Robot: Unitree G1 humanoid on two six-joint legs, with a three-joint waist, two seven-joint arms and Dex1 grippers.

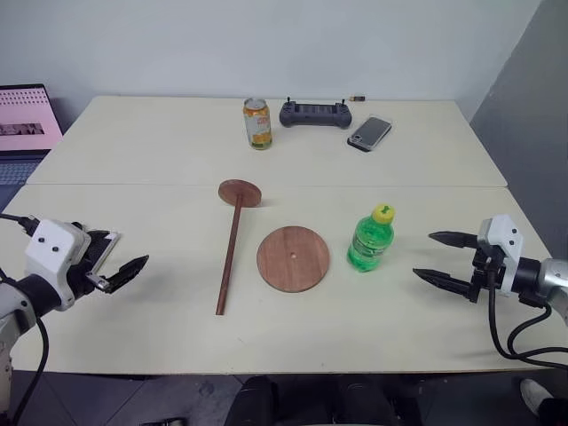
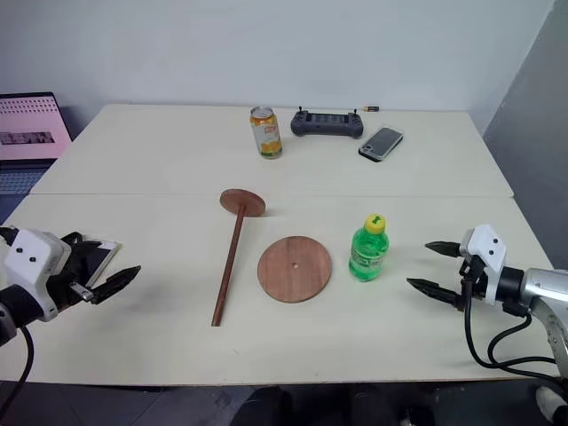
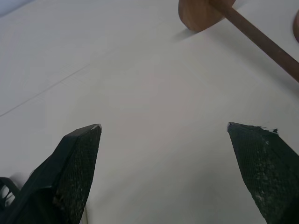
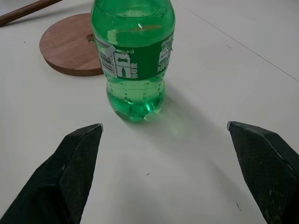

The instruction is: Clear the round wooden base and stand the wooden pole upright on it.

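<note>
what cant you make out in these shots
- Small dark object at the table's far edge, head views: too small to identify.
- Laptop: cut off by the left edge; screen content too small to read.
- Orange can label: too small to read.
- Green bottle, right wrist view: cap cut off by the top edge.
- Wooden pole, left wrist view: runs out of frame.

A pale cream tabletop [image 1: 133, 151] carries everything, a seam running across it between a far and a near part; on the near part the round wooden base [image 1: 293, 258] lies flat, nothing on it; the wooden pole [image 1: 230, 255] lies just beside it, its small disc end toward the seam; a green bottle [image 1: 371, 238] stands upright just beside the base's other side; on the far part stand an orange can [image 1: 257, 123], a dark controller [image 1: 315, 114] and a phone [image 1: 369, 133].
</note>
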